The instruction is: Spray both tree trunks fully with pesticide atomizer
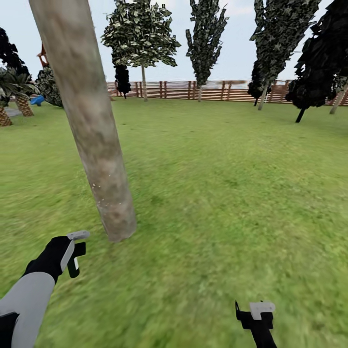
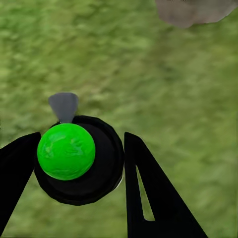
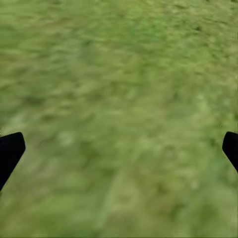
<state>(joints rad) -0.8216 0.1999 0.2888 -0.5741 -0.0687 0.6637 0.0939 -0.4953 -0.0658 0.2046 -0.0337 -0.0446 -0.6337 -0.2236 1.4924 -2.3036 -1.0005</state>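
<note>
The pesticide atomizer (image 2: 94,173) sits between my left gripper's fingers (image 2: 148,188). It is a round black body with a bright green ball on top and a small grey nozzle. My left gripper (image 1: 79,244) is shut on it, low over the grass. It hovers just short and left of the base of a thick, mottled grey-brown tree trunk (image 1: 92,125). That trunk's foot (image 2: 193,10) also appears in the left wrist view. My right gripper (image 1: 253,309) is open over bare lawn, its finger tips (image 3: 10,148) wide apart with nothing between them.
Green lawn stretches to a brown slat fence (image 1: 212,91) at the back. A leafy tree with a thin trunk (image 1: 143,82) and dark conifers (image 1: 205,38) stand along it. Short palms (image 1: 21,104) are at far left.
</note>
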